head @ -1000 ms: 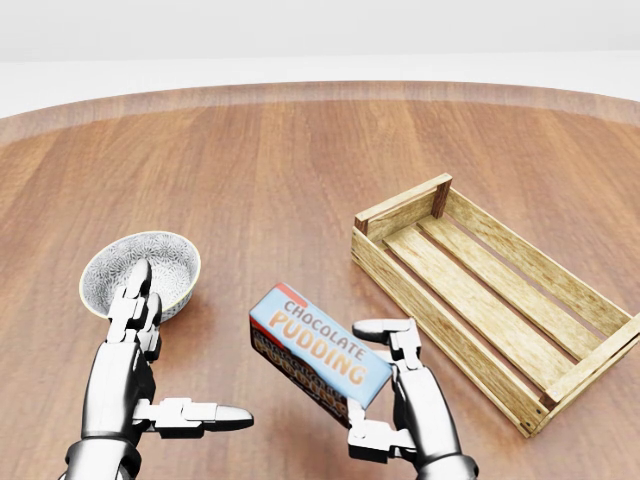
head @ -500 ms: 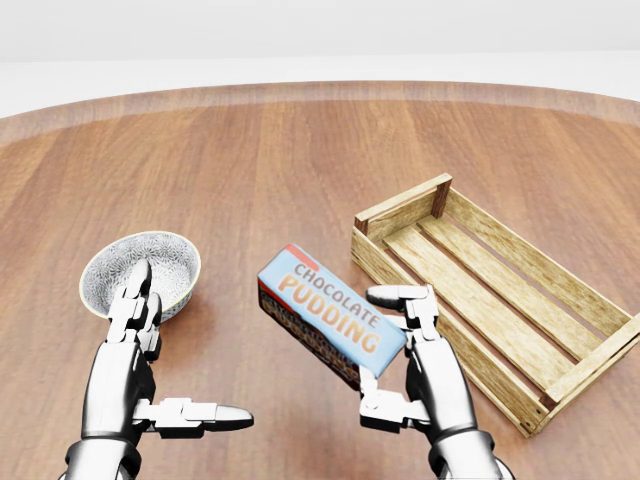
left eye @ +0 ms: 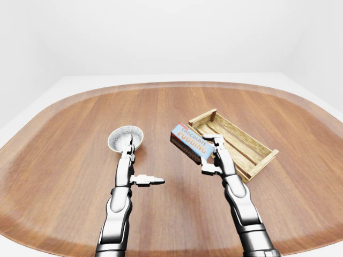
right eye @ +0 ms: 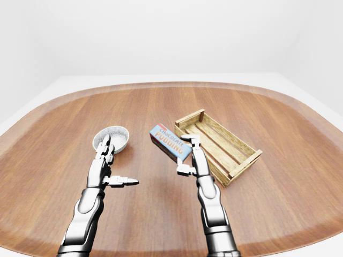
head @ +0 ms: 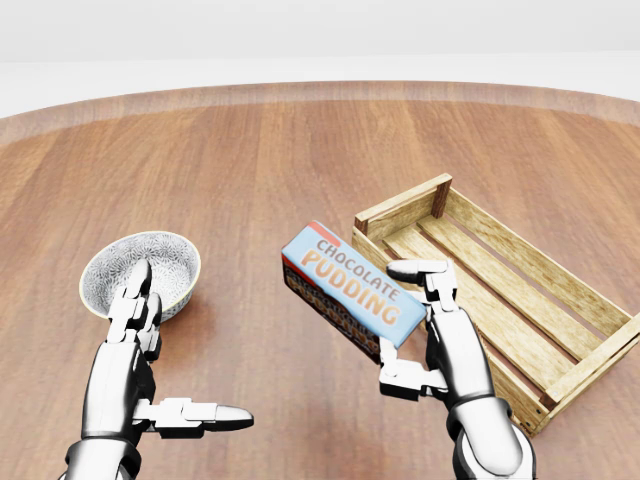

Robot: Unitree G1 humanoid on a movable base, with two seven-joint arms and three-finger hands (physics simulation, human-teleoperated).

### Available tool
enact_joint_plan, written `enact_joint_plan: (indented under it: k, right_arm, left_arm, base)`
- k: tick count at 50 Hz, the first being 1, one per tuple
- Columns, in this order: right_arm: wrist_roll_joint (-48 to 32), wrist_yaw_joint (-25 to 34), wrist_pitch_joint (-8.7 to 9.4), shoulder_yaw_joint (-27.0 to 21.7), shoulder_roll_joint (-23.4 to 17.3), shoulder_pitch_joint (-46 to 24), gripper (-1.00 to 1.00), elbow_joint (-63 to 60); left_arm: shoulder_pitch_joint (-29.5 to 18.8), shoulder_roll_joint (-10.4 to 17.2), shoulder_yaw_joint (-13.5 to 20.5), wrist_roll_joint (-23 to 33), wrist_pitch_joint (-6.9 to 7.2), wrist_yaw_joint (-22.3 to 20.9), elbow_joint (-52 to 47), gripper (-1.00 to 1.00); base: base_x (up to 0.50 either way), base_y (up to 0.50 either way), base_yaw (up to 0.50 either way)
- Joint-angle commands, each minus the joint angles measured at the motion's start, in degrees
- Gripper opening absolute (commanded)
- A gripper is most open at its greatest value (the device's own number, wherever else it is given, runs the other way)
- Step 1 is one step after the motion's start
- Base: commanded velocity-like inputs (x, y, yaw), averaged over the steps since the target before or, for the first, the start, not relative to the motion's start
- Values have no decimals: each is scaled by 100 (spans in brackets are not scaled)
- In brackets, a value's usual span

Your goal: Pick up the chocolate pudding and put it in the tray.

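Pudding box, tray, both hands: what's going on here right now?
The right hand grips the pudding box, lifted off the table and tilted, just left of the tray in the head view. The box is not yet in the tray. The left hand hangs open beside the bowl, holding nothing.

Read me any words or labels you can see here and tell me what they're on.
"CHOCOLATE PUDDING": printed on the light blue top face of the pudding box, gripped by the right hand.
The box's dark side panel has printing too blurred to read.
Nothing readable on the bowl, wooden tray or table.
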Motion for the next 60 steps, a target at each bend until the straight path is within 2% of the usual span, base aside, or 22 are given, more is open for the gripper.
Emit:
enact_joint_plan:
  k: [1,8,9,18,21,37,41,45,51,54,60]
  right_arm:
    - [71,21,70,-267,-151,-348,-100,213]
    - [89,50,225,-392,-255,-496,-100,164]
    - [98,57,333,-435,-297,-549,-100,84]
    - [150,60,615,-614,-470,-831,-100,27]
    - [174,74,801,-664,-523,-865,-100,-157]
    - [145,133,809,-830,-736,-1164,-100,-392]
    - [221,151,809,-926,-857,-1356,-100,-58]
    - [265,135,809,-994,-970,-1500,-100,215]
    - [396,112,809,-1095,-1169,-1754,-100,700]
    - [422,92,809,-1142,-1280,-1899,-100,1063]
    - [462,54,793,-1184,-1429,-2106,-100,1665]
  left_arm:
    - [-10,2,8,-36,38,-21,15,100]
    - [-10,2,8,-36,38,-21,15,100]
    - [-10,2,8,-37,39,-21,15,100]
    - [-10,2,8,-38,38,-22,15,100]
    - [-10,3,7,-34,40,-22,14,100]
    - [-52,9,22,-67,40,-39,98,100]
    - [-41,9,23,-72,78,-41,55,100]
    - [-77,15,37,-81,59,-38,118,100]
    - [-73,13,35,-85,153,-33,27,100]
    - [-93,16,41,-90,107,-32,94,100]
    - [-70,11,28,-82,152,-32,30,100]
  base:
    - [0,0,0]
    - [0,0,0]
    - [0,0,0]
    - [0,0,0]
    - [0,0,0]
    - [0,0,0]
    - [0,0,0]
    - [0,0,0]
    - [0,0,0]
    - [0,0,0]
    - [0,0,0]
